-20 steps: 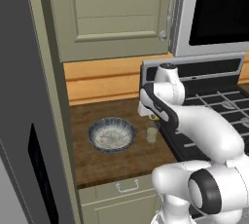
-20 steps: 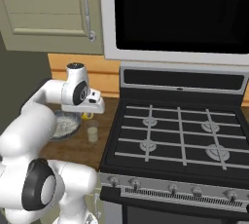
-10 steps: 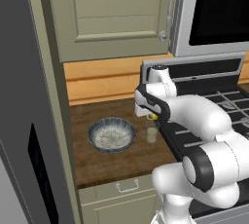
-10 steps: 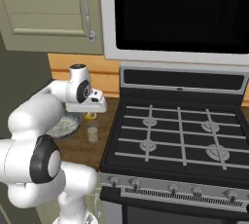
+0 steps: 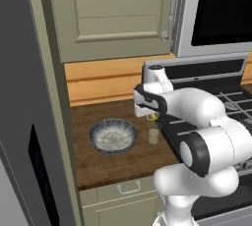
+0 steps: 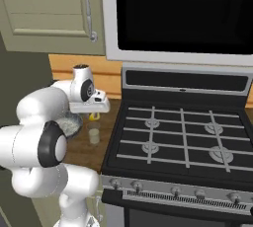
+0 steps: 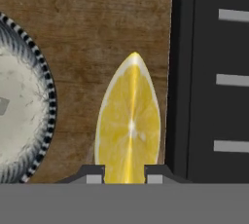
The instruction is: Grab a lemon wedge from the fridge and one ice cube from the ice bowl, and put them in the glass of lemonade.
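Between the claw (image 7: 125, 175) tips, the lemon wedge (image 7: 129, 123) points lengthwise away.

arm (image 5: 197, 107): glossy white rounded shells, showing soft grey shading
joints: dark grey to black discs sitting between the white links, one large disc facing the left base camera
wrist: white cylinder wearing a dark cap on top
hand (image 6: 90, 105): flat white block with a dark band
fingertips (image 7: 95, 174): small, dark, with pale grey pads

Even flat rendered light, soft faint shadows, sharp focus, no glare
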